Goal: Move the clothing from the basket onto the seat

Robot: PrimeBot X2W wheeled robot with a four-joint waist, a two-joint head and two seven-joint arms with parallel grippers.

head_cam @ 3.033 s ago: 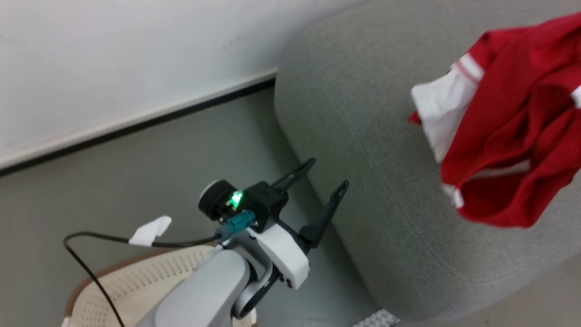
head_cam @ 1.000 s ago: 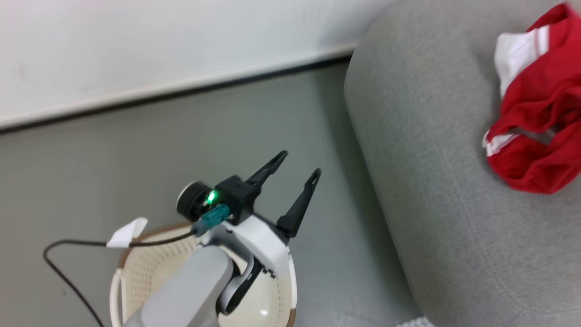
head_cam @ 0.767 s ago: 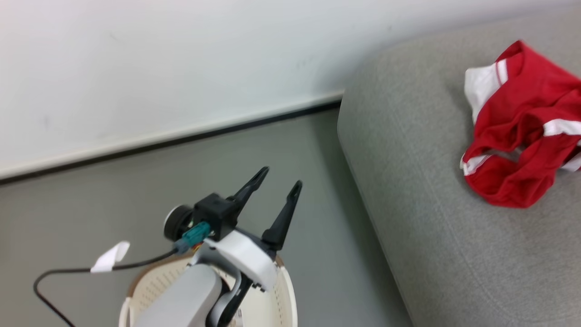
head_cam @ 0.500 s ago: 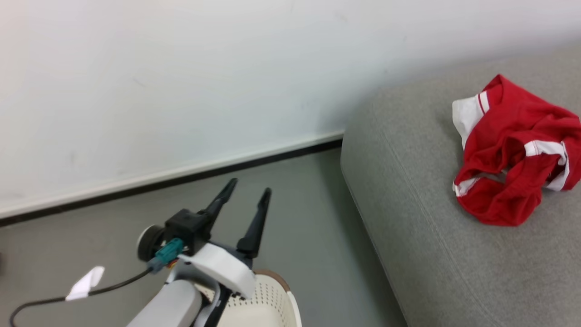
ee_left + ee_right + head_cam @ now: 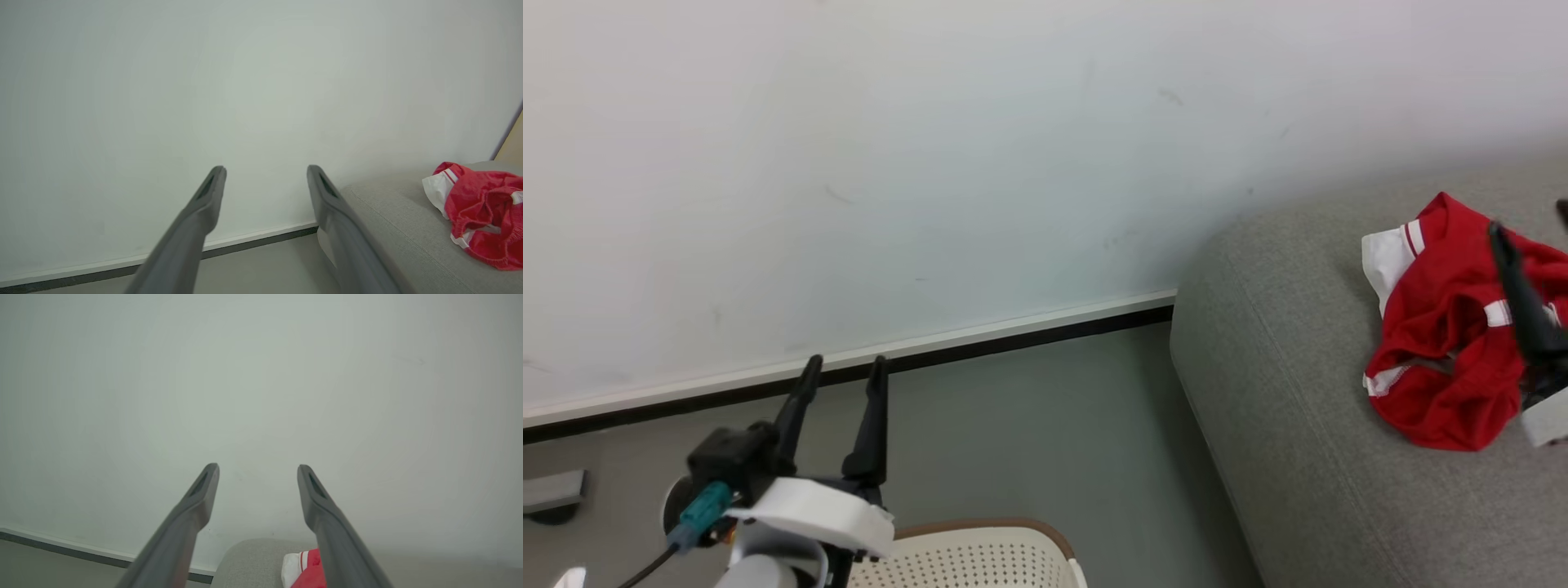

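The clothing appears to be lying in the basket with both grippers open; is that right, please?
Not quite: the head view shows the clothing lying on the seat, not in the basket. The left gripper and right gripper are indeed open.

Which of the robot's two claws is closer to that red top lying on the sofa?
Right. The right gripper is close by the clothing on the seat, overlapping it in the head view. The left gripper is well off to the side, by the basket.

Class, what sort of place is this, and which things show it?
Probably a home-like room, perhaps staged: a grey sofa holding red clothing, and a laundry basket on the floor.
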